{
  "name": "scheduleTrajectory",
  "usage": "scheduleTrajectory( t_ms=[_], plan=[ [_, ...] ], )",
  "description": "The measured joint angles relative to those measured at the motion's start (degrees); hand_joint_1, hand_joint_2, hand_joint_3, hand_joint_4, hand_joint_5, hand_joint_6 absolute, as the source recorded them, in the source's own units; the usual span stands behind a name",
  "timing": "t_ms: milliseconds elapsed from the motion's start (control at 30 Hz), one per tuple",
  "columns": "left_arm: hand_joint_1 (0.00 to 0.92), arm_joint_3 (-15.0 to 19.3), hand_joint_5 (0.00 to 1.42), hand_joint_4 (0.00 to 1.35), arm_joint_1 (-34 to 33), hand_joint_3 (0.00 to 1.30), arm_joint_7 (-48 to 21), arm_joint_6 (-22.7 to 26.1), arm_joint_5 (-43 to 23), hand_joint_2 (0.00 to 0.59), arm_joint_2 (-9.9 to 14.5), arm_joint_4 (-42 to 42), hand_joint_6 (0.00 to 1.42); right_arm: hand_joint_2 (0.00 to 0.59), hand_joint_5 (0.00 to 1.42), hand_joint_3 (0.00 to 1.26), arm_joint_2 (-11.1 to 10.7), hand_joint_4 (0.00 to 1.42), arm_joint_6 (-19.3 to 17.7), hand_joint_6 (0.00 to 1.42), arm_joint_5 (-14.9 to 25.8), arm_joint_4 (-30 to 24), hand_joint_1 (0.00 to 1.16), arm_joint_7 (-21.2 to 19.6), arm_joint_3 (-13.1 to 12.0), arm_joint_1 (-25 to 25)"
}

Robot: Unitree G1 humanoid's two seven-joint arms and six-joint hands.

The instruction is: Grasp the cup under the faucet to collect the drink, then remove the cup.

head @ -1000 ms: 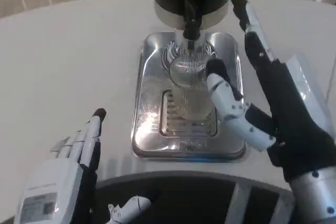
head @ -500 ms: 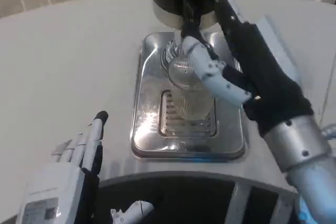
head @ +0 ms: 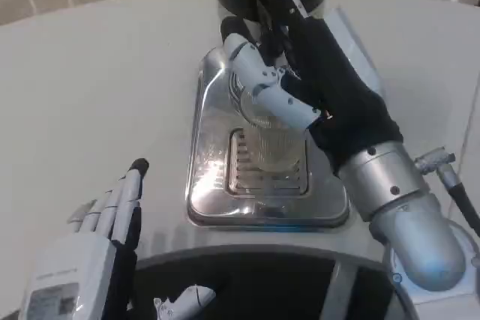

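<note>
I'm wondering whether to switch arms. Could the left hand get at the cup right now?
Probably not cleanly. The left hand waits open at the near left, while the right hand already reaches across the glass cup on the drip tray, covering its top.

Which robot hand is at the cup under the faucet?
The right robot hand, reaching open over the clear cup on the metal tray. The left robot hand waits off to the side, fingers extended.
</note>
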Motion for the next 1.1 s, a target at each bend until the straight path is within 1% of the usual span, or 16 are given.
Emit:
scheduleTrajectory(
  t_ms=[367,433,467,533,567,600,633,667,700,733,800,833,900,933,967,1100],
  plan=[
    [0.000,0.65,0.13,0.00,-0.42,0.00,0.00,-0.21,-1.67,0.125,-0.06,0.89,0.17,0.578,0.00,0.00,-1.26,0.00,0.01,0.00,2.69,1.54,0.42,-0.30,0.24,-1.38],
    [0.000,0.63,0.13,0.00,-0.51,0.00,0.00,-0.21,-1.66,0.125,-0.05,0.96,0.17,0.578,0.00,0.00,-1.95,0.00,0.01,0.00,2.91,1.53,0.42,-0.05,0.24,-1.38],
    [0.000,0.55,0.14,0.00,-0.58,0.00,0.00,-0.21,-1.66,0.125,-0.05,1.00,0.17,0.576,0.00,0.00,-2.70,0.00,0.02,0.00,2.91,1.43,0.42,0.38,0.33,-1.39],
    [0.000,0.43,0.14,0.00,-0.70,0.00,-0.01,-0.21,-1.66,0.123,-0.04,1.08,0.17,0.562,0.00,0.00,-3.54,0.00,0.22,0.00,2.89,1.08,0.36,0.92,0.43,-1.39],
    [0.000,0.37,0.14,0.00,-0.80,0.00,-0.02,-0.21,-1.66,0.121,-0.04,1.12,0.18,0.572,0.00,0.00,-4.17,0.00,0.40,0.00,2.72,0.75,0.34,1.32,0.64,-1.40],
    [0.000,0.34,0.15,0.00,-0.89,0.00,-0.02,-0.21,-1.66,0.121,-0.03,1.19,0.19,0.561,0.00,0.00,-5.05,0.00,0.55,0.00,2.43,0.39,0.32,1.84,0.90,-1.46],
    [0.000,0.32,0.16,0.00,-0.99,0.00,-0.02,-0.22,-1.66,0.121,-0.03,1.26,0.20,0.558,0.00,0.00,-5.86,0.00,0.66,0.00,1.66,0.20,0.32,2.23,1.26,-1.61],
    [0.000,0.28,0.17,0.00,-1.21,0.00,-0.02,-0.36,-1.66,0.122,-0.02,1.54,0.21,0.546,0.00,0.00,-8.03,0.00,0.85,0.00,-1.03,-0.55,0.30,2.95,2.71,-1.95],
    [0.000,0.27,0.17,0.00,-1.26,0.00,-0.01,-0.47,-1.66,0.122,-0.03,1.65,0.21,0.544,0.00,0.00,-9.25,0.00,1.05,0.00,-2.85,-1.22,0.26,3.58,3.55,-2.17],
    [0.000,0.26,0.17,0.00,-1.29,0.00,0.01,-0.61,-1.66,0.122,-0.03,1.71,0.21,0.543,0.00,0.00,-10.02,0.00,1.26,0.00,-4.16,-1.67,0.25,3.98,4.14,-2.31],
    [0.000,0.25,0.18,0.00,-1.39,0.00,0.13,-0.97,-1.64,0.120,-0.03,2.16,0.21,0.530,0.00,0.00,-11.98,0.00,2.09,0.00,-7.91,-2.23,0.21,5.65,6.34,-3.22],
    [0.000,0.23,0.18,0.00,-1.40,0.00,0.13,-0.97,-1.63,0.119,-0.03,2.29,0.21,0.542,0.00,0.00,-12.36,0.00,2.55,0.00,-9.01,-2.29,0.19,6.39,7.03,-3.85],
    [0.000,0.21,0.17,0.00,-1.39,0.00,0.13,-0.97,-1.62,0.111,-0.04,2.32,0.21,0.527,0.00,0.00,-12.84,0.00,3.53,0.00,-10.61,-2.33,0.16,7.44,7.84,-4.58],
    [0.000,0.20,0.16,0.00,-1.39,0.00,0.13,-0.97,-1.61,0.103,-0.05,2.34,0.21,0.536,0.00,0.00,-13.06,0.00,3.99,0.00,-11.47,-2.33,0.13,7.96,8.26,-5.05],
    [0.000,0.19,0.14,0.00,-1.39,0.00,0.12,-0.96,-1.59,0.089,-0.05,2.39,0.19,0.521,0.00,0.00,-13.29,0.00,4.77,0.00,-12.87,-2.32,0.12,8.64,8.88,-5.76],
    [0.000,0.03,0.02,0.00,-1.56,0.00,-1.06,0.01,-1.23,0.069,-0.05,2.78,0.09,0.517,0.00,0.00,-14.56,0.00,7.15,0.00,-20.66,-1.64,0.11,11.70,11.90,-9.07]
  ],
)
